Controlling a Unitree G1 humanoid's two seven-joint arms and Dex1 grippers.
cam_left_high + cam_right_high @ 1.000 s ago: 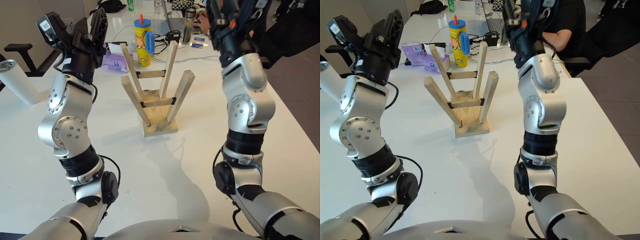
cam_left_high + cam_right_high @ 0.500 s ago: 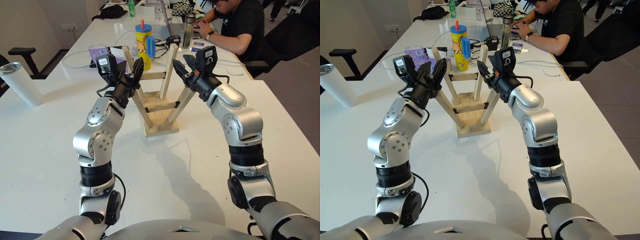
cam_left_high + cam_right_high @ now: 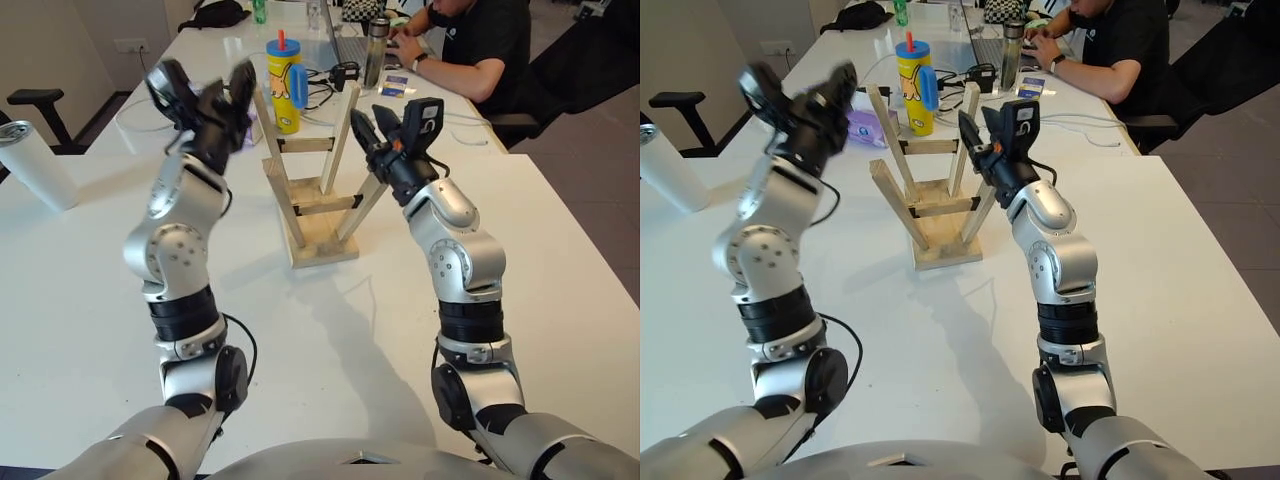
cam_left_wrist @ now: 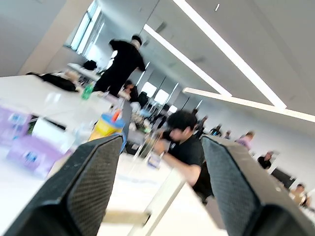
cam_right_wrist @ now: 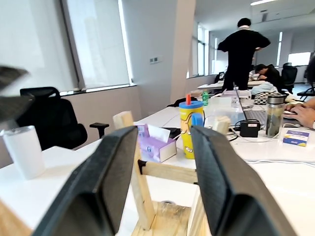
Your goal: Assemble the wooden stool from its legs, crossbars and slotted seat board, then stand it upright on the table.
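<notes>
Behind the right pincer (image 3: 372,128), one stool leg (image 3: 358,208) is partly hidden.

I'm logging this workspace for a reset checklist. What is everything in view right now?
stool: one, pale wood, mid-table, upside down, seat board on the table
table: one, white, under everything
cup: one, yellow with blue handle, behind the stool
tissue box: one, purple, left of the cup
tumbler: one, white, table's left edge
bottle: one, metallic, far side, right of the cup
left gripper: one, black, open, high, left of the stool
right gripper: one, black, open, beside the stool's right-hand leg
</notes>
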